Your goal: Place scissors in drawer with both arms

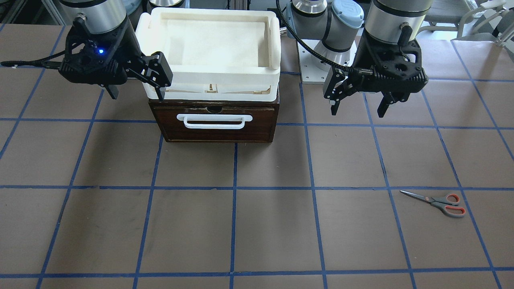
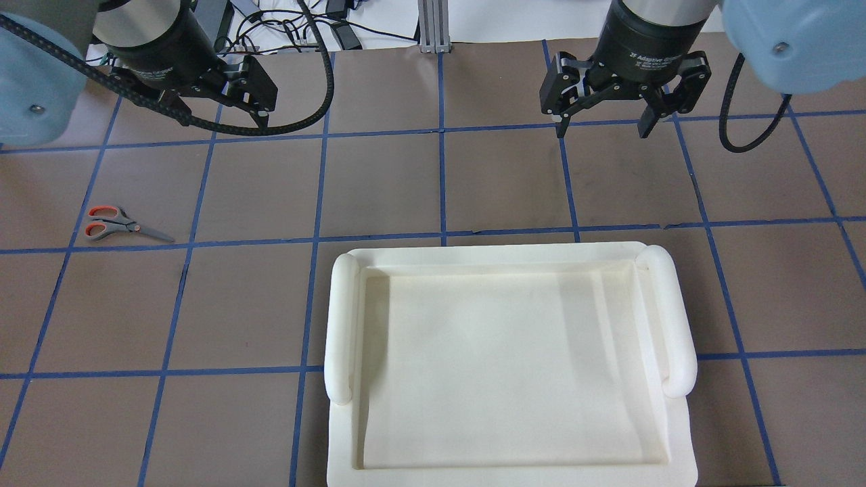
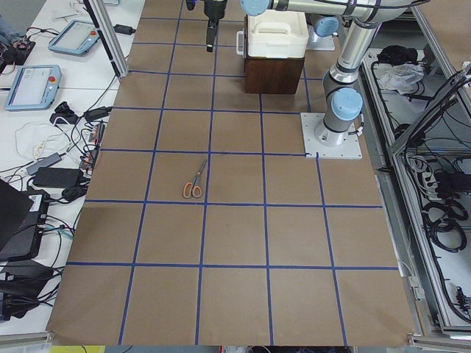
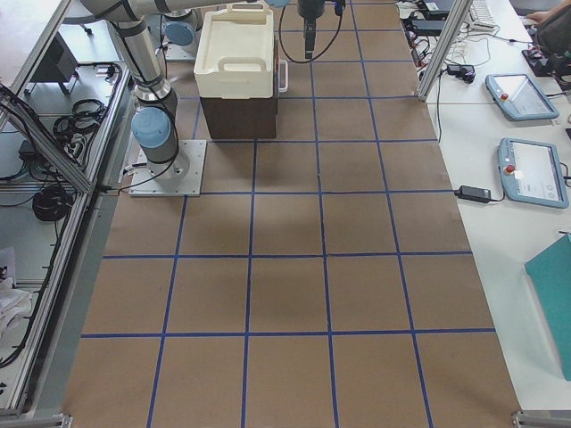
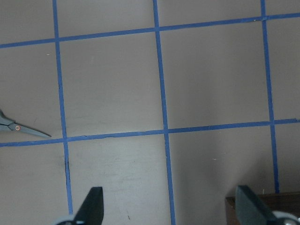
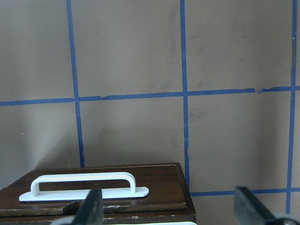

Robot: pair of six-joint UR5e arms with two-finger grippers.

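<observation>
With the drawer (image 1: 217, 134) closed and the scissors (image 1: 437, 202) loose on the desk (image 1: 273, 224), the left pincer (image 1: 358, 109) and right pincer (image 2: 602, 127) hang gaping and empty, the right seemingly placed to take the handle (image 6: 82, 176).

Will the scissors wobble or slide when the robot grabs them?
The scissors look stiff, with slim metal blades and plastic handles, so they probably won't bend. They lie flat and closed on the table, so they shouldn't roll, but being thin and low they might skid or spin if nudged. They look small, so likely light.
</observation>
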